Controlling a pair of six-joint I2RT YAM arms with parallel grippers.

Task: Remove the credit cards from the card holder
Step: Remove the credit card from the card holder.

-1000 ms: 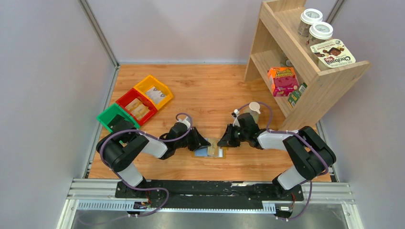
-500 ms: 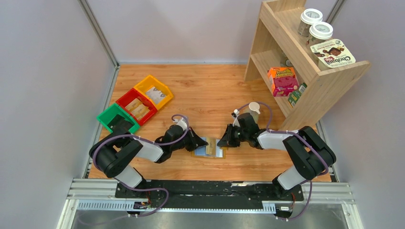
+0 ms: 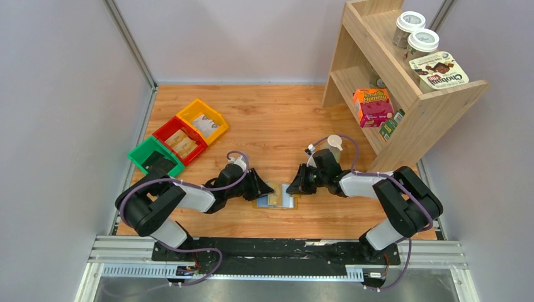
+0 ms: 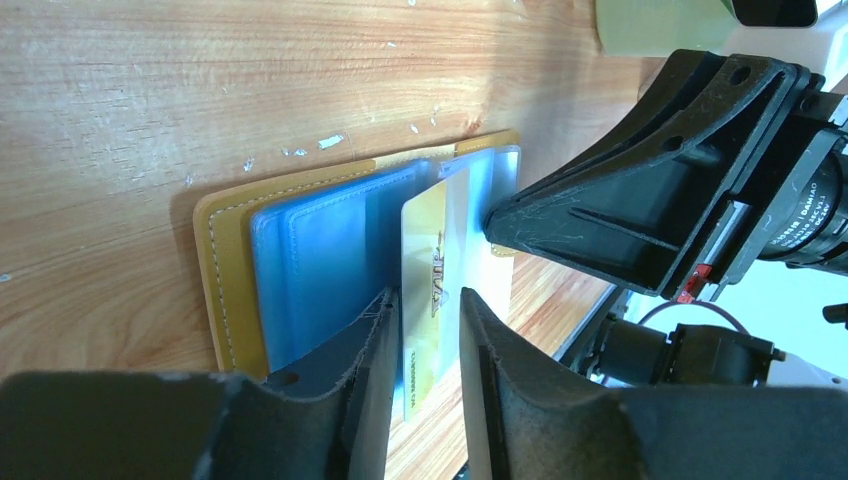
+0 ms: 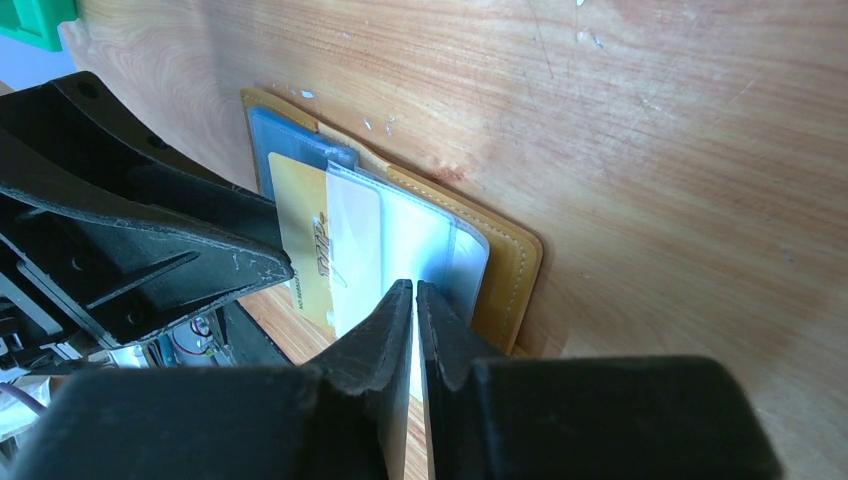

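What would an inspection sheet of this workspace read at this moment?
Surface: wooden table, pale flecks near the card holder.
Job's things: card holder open flat; gold card showing beside a blue sleeve.
Clutter: coloured bins far left, packets in two.
Grippers: left gripper jaws apart astride the gold card; right gripper nearly shut, apparently pinching the clear sleeve.
Cables: purple cables loop along both arms, off the card holder.
Surroundings: wooden shelf with cups and boxes at right; grey walls.
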